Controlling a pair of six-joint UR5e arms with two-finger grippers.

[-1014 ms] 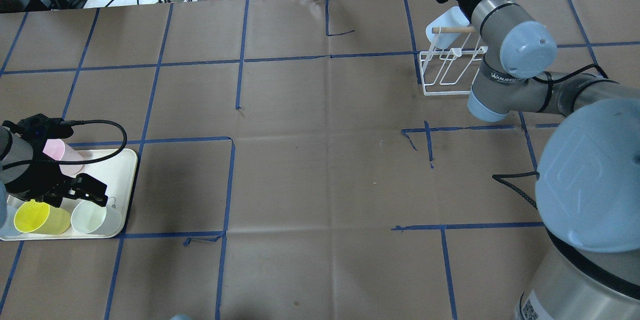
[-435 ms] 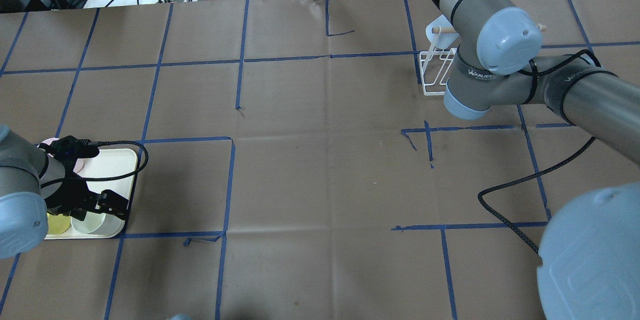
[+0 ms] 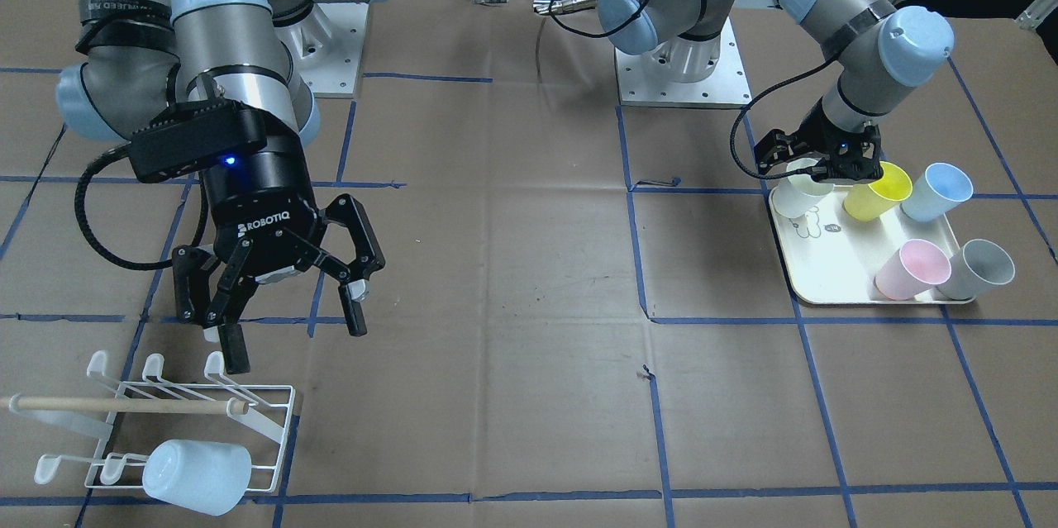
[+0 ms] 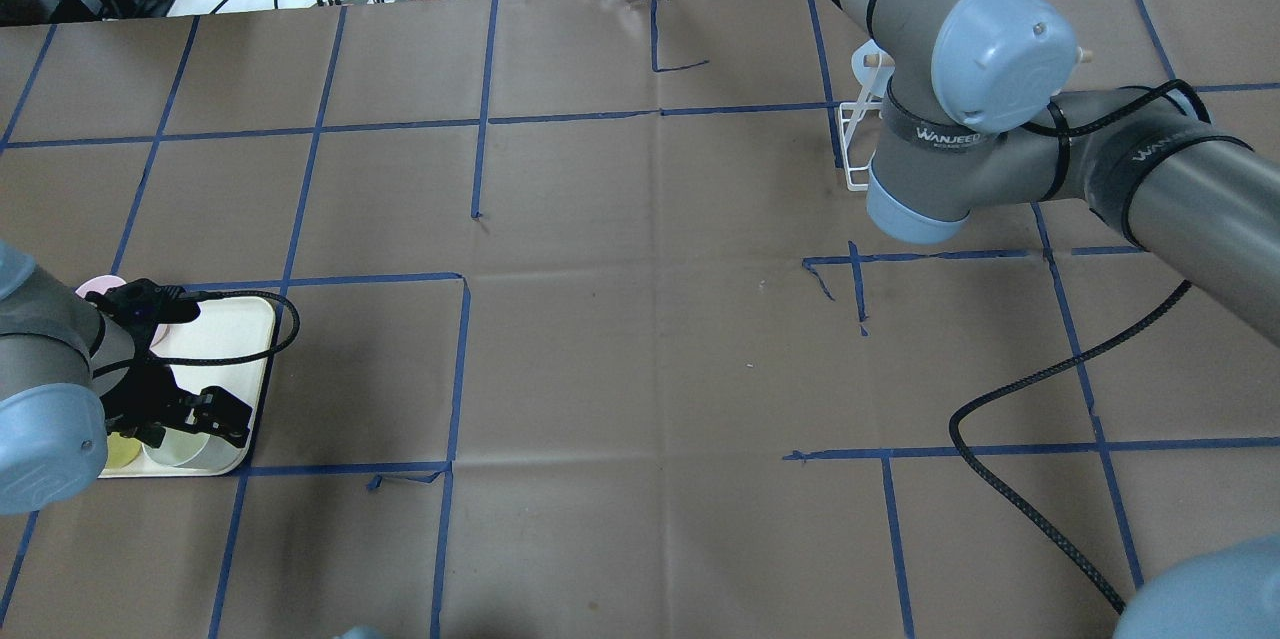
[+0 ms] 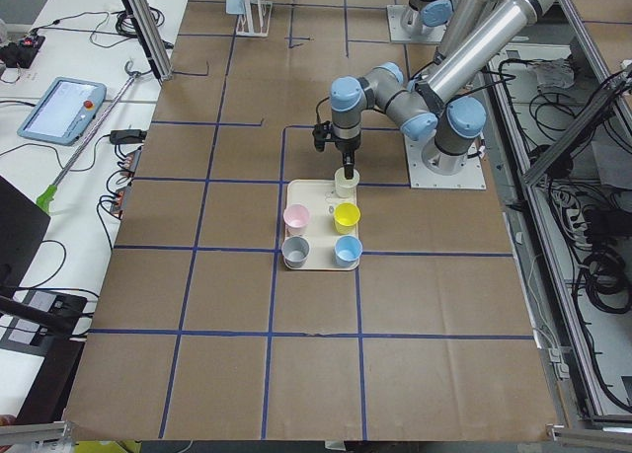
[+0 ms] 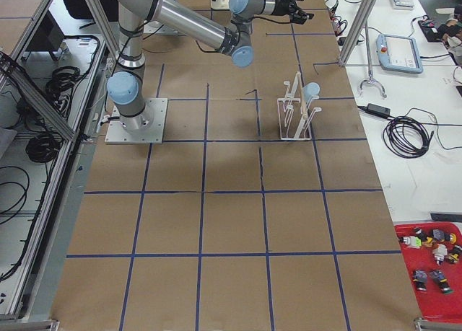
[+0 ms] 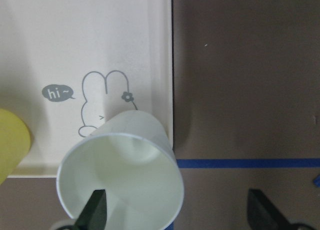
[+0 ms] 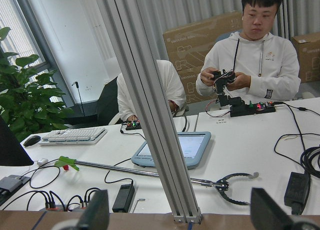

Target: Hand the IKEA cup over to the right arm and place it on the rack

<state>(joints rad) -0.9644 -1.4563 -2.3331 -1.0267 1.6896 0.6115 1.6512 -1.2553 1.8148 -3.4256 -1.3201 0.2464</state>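
A white cup [image 3: 800, 191] stands at the corner of the cream tray [image 3: 826, 284]. My left gripper [image 3: 820, 170] is open and low over this cup. In the left wrist view one finger [image 7: 95, 210] is inside the cup [image 7: 125, 185] and the other is outside its wall. My right gripper [image 3: 294, 344] is open and empty, held high above the table, clear of the white wire rack [image 3: 269, 420]. A pale blue cup [image 3: 197, 476] lies on the rack's prongs. In the overhead view my right arm hides most of the rack [image 4: 852, 134].
On the tray also stand a yellow cup [image 3: 876, 191], a blue cup [image 3: 934, 191], a pink cup [image 3: 909, 268] and a grey cup [image 3: 975, 268]. The rack's wooden dowel [image 3: 124, 406] lies across its top. The right wrist view shows operators at a desk beyond the table.
My right gripper has drawn back from the rack, leaving the pale blue cup on it. My left gripper has moved over and down onto the white cup.
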